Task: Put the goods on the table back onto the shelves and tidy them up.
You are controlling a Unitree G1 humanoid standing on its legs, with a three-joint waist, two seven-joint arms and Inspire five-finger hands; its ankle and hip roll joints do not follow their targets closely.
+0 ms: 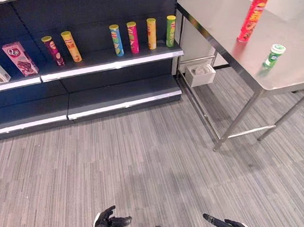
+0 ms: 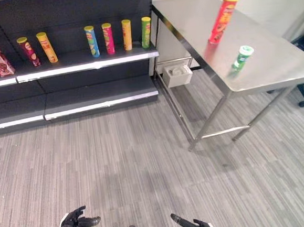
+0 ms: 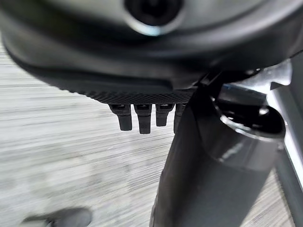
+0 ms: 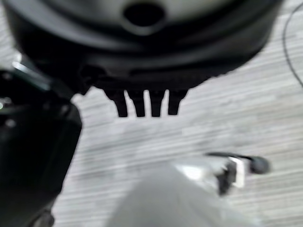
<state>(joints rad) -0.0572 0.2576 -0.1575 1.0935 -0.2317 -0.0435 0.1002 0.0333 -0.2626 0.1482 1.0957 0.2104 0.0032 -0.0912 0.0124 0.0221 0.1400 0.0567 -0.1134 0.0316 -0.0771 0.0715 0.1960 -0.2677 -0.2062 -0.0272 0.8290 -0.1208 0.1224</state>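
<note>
A tall red can [image 1: 252,17] and a small green can [image 1: 273,55] are standing on the steel table [image 1: 224,23] at two o'clock. Six cans [image 1: 133,37] are lining the shelf [image 1: 111,59] at twelve. The left hand [image 1: 103,221] and right hand [image 1: 226,225] are hanging low, fingers released, grasping nothing.

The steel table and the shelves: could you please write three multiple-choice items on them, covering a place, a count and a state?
1. Where is the tall red can?
A. on the steel table
B. on the floor
C. on the bottom shelf

2. How many cans stand on the table?
A. one
B. two
C. five

3. How is the left hand?
A. holding a can
B. pinching a box
C. open, holding nothing

Answers: 1 A, it stands upright there; 2 B, the red can and the small green can; 3 C, it hangs open over the floor, like the right hand.
</note>
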